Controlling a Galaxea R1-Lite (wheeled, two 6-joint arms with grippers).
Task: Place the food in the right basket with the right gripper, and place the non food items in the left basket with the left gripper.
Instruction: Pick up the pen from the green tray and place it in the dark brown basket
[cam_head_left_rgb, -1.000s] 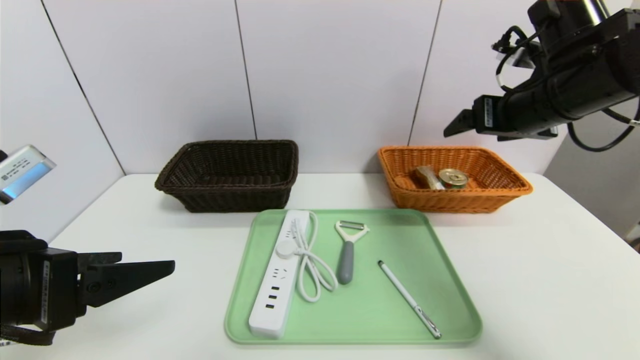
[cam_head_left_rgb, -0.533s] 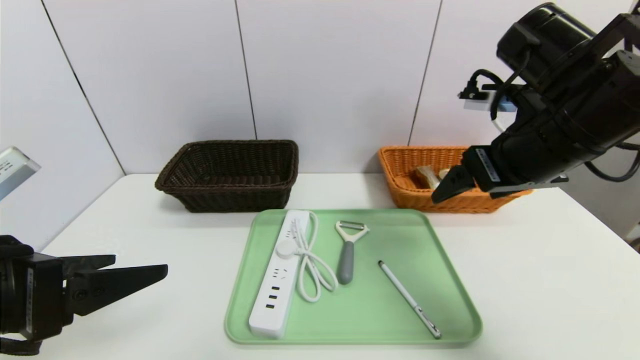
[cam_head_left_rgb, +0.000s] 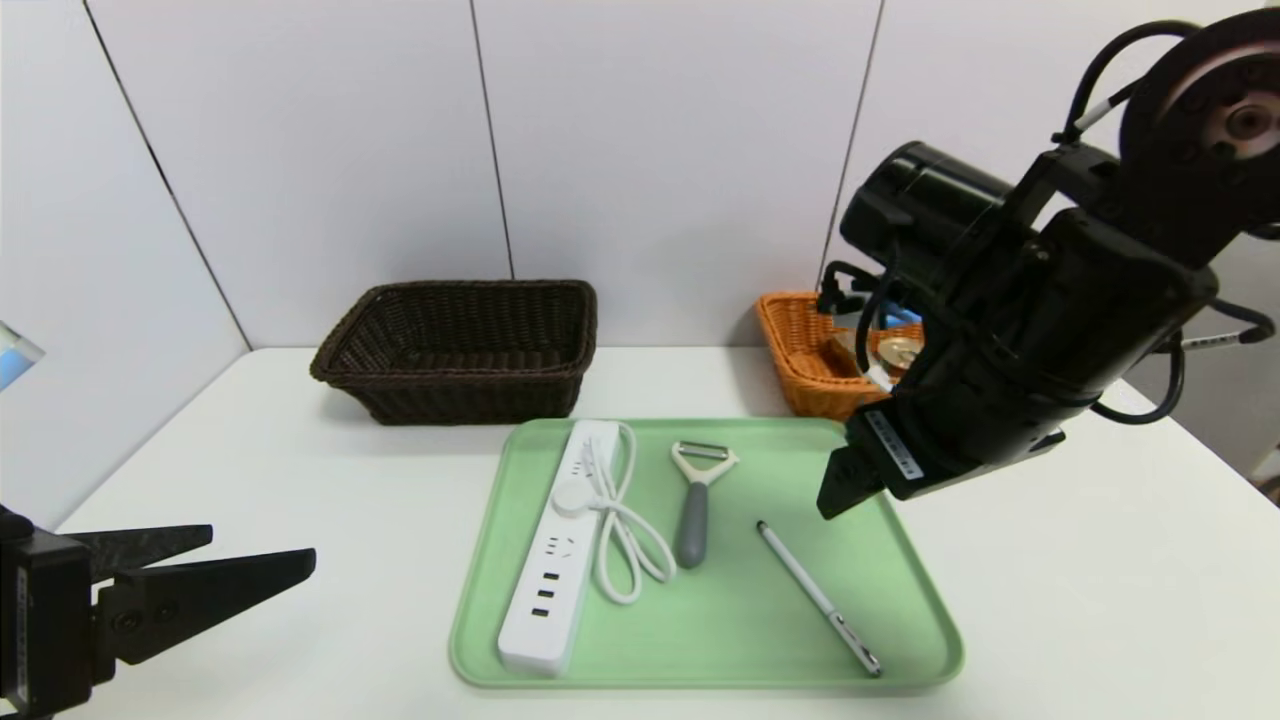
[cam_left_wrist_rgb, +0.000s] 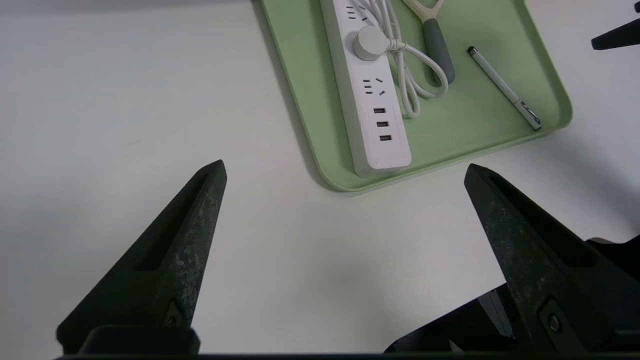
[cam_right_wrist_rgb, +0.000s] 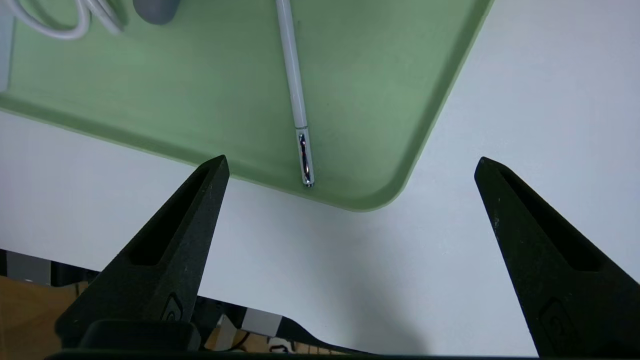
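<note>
Head view gives me the green tray (cam_head_left_rgb: 905, 560) at the middle of the white tabletop (cam_head_left_rgb: 1100, 560), and I place everything else from that tray. On it I see a white power strip (cam_head_left_rgb: 555, 560) along its left side with the cord looped beside it, a grey-handled peeler (cam_head_left_rgb: 692, 510) near its middle, and a white pen (cam_head_left_rgb: 815, 597) lying slantwise toward its near right corner. Behind the tray to the left sits the dark brown basket (cam_head_left_rgb: 460, 345); behind it to the right sits the orange basket (cam_head_left_rgb: 800, 350), mostly hidden by my right arm, with a can (cam_head_left_rgb: 900, 350) showing inside. My right claw (cam_head_left_rgb: 840, 495) hangs over the tray's right part, pointing steeply down, and in the right wrist view its fingers (cam_right_wrist_rgb: 165, 260) stand wide apart with nothing between them, above the tray's near right corner and the pen's clip end. My left claw (cam_head_left_rgb: 200, 570) hovers over bare tabletop well to the left of the tray, near the front edge, its fingers (cam_left_wrist_rgb: 170, 265) also spread wide and empty
</note>
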